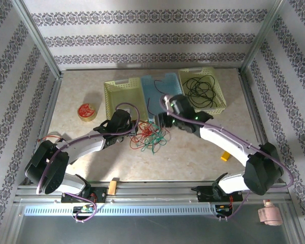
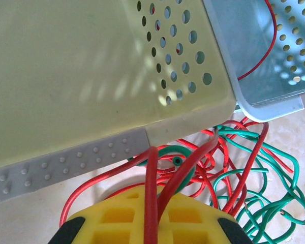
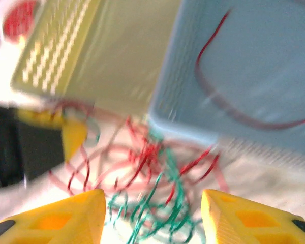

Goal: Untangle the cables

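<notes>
Cables (image 1: 150, 137) in red and green lie as one tangled heap on the bench (image 1: 203, 152), just in front of the near edges of a pale yellow basket (image 1: 112, 96) and a blue basket (image 1: 157, 84). The left gripper (image 1: 133, 127) is at the left side of the heap. In the left wrist view its jaws are pressed together on a red strand (image 2: 151, 203), which runs up from them toward the corner of the pale yellow basket. The right gripper (image 3: 152, 218) faces the heap from the right side, and its jaws are spread wide with nothing between them; this view is blurred. One more red cable (image 3: 199, 66) lies inside the blue basket. A black cable (image 1: 201, 90) is coiled in a second yellow basket (image 1: 185, 76), just to the right of the blue one. A round tin (image 1: 86, 111) with something red in it stands on the bench, well apart to the left.
</notes>
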Tool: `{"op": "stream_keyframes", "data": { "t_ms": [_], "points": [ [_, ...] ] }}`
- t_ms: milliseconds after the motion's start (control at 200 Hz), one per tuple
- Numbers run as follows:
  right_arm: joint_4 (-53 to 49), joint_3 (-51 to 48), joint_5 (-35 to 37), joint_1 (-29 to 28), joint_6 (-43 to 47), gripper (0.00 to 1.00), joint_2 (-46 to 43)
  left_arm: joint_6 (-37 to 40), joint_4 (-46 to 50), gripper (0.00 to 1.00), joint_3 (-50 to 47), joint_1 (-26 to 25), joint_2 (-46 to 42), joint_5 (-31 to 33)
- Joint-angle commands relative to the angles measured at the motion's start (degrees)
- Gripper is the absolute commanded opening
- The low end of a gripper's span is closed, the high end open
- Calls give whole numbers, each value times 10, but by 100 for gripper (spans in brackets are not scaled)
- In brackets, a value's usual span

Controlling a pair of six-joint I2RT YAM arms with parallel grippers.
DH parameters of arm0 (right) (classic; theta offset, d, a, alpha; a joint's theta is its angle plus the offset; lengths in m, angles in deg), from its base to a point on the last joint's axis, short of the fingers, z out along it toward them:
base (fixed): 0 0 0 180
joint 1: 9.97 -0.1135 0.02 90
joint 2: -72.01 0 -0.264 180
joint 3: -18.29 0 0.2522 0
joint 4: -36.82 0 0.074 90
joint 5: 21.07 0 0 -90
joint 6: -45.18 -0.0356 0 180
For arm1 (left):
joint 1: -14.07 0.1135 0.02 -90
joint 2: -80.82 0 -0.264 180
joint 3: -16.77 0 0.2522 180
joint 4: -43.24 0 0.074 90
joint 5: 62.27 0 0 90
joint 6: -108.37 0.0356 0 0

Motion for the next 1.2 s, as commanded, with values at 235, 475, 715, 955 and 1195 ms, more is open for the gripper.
{"op": "stream_keyframes", "data": {
  "t_ms": [235,475,715,955,1195],
  "points": [
    [4,16,-35,-43,32,52,74,-5,-10,0,16,8,0,-1],
    [10,40,-64,-66,71,56,118,-5,-11,0,20,8,4,-4],
    [44,71,-119,-40,55,56,189,-5,-13,0,18,8,2,-4],
    [75,97,-169,-20,16,54,237,-1,-11,0,22,8,7,-9],
    [107,100,-172,-16,-18,45,258,0,-11,0,23,8,8,-14]
  ]
}}
